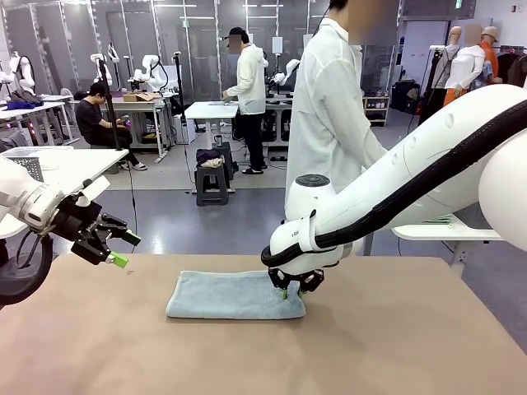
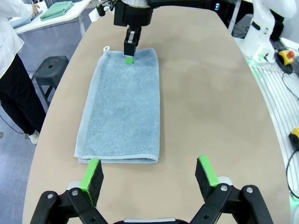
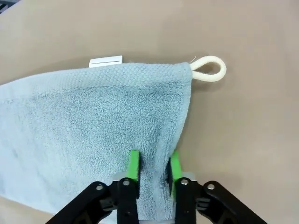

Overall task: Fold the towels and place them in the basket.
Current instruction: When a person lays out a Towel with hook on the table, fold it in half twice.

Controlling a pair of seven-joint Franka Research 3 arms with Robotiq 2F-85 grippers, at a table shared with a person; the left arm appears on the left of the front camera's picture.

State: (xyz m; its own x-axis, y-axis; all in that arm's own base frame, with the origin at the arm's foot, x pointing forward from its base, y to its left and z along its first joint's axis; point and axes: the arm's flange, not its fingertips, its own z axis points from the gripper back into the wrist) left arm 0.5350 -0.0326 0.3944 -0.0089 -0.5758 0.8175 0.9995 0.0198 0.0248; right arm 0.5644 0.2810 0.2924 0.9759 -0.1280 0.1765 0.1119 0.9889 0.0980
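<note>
Towel [image 1: 235, 295], pale blue-grey terry: lies flat on the tan table [image 1: 412, 346], a little left of centre and towards the far side.

Long axis: runs left to right across the table. In the left wrist view it therefore points straight away from the left gripper [image 1: 126, 250], towards the right gripper [image 1: 294, 290].

Right gripper: down on the towel's right short end, jaws narrow and closed on a raised pinch of cloth just inside the edge. The pinch sits about midway between the far corner and the near one. That far corner carries the cream loop [image 3: 210, 70], and the white label [image 3: 106, 61] pokes out from the long far edge beside it.

Left gripper: jaws wide, holding nothing, raised over the table's left side. It is apart from the towel and looks along it from beyond the free left end.

Nearer arm: the right is already on the cloth. The left is the closer one to the unheld left end.

Judgement: the left short end shows a doubled layer in the left wrist view, so one fold looks made. The next fold would turn on carrying the pinched right end leftwards along the long axis. With only the middle of that end held, the right corners may lag or drag.

Count:
- towels on the table: one
- loop: one
- label: one
- grippers: two
- person in a white coat [image 1: 329, 115] at the far side: one
</note>
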